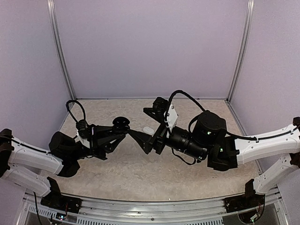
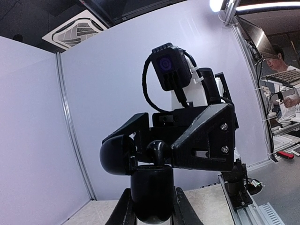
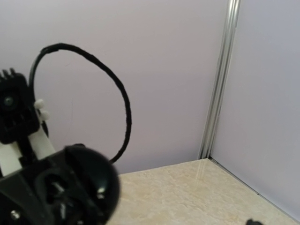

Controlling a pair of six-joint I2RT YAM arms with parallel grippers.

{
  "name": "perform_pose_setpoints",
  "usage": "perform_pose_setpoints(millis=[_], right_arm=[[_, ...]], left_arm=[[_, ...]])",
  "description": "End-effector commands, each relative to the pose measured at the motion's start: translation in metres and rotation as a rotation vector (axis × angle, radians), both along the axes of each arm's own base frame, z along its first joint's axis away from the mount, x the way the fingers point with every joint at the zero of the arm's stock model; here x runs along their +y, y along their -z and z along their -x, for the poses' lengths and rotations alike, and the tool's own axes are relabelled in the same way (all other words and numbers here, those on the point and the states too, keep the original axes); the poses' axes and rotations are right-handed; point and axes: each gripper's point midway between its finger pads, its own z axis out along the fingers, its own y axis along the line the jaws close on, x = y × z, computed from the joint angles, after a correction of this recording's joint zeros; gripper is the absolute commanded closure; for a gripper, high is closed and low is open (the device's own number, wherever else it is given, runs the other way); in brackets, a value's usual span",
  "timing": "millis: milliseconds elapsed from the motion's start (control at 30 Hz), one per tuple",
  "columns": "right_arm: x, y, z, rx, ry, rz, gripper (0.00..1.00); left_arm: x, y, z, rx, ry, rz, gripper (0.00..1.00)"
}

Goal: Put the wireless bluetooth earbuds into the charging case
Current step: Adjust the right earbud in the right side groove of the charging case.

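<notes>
Pale lilac walls (image 1: pixel 150 47) box in a beige, stone-patterned tabletop (image 1: pixel 211 105), and both arms meet near its middle.

The left end effector (image 1: pixel 121 132) is closed on the black charging case, its rounded lid open. Its own wrist view shows the two fingers flanking that dark body. The right end effector (image 1: pixel 140 139) faces it almost nose to nose, and its jaws stand wide apart with nothing between them. Just behind that meeting point a small white oval lies on the tabletop. It is not the charging case (image 1: pixel 148 130), though it is too small to tell what it is. The earbuds cannot be made out in any view.

The right wrist camera looks past the left arm at the back wall, not at the case. The step in hand therefore seems to be working the free right end effector at the black case. To do that well, it should turn toward the left end effector until the case fills its view. Its fingers should be squared across the short side of the glossy shell and then close slowly so it does not squirt out. The left arm should keep its case steady for the close right fingers.
</notes>
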Motion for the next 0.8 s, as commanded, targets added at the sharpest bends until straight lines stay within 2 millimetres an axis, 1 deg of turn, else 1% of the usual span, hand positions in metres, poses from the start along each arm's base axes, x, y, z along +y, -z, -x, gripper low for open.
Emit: perform_pose_setpoints(millis=[0, 267, 400, 600, 667, 767], right_arm=[[-0.009, -0.003, -0.006, 0.005, 0.02, -0.007, 0.13], [-0.009, -0.002, -0.006, 0.003, 0.015, -0.001, 0.14], [-0.008, -0.004, 0.004, -0.05, -0.036, 0.02, 0.15], [-0.022, -0.013, 0.006, -0.092, -0.078, 0.047, 0.1], [-0.026, -0.015, 0.008, -0.09, -0.107, 0.047, 0.1], [-0.03, -0.019, 0.005, -0.081, -0.114, 0.041, 0.1]], left_arm=[[0.0, -0.006, 0.012, -0.048, 0.052, 0.012, 0.93], [0.0, -0.006, 0.015, -0.053, 0.068, 0.011, 0.93], [0.0, -0.005, 0.01, -0.03, 0.06, 0.011, 0.93], [-0.002, 0.003, 0.001, 0.035, 0.059, -0.009, 0.93], [-0.001, 0.005, 0.002, 0.032, 0.063, -0.01, 0.93], [0.0, 0.007, 0.005, 0.017, 0.068, -0.008, 0.93]])
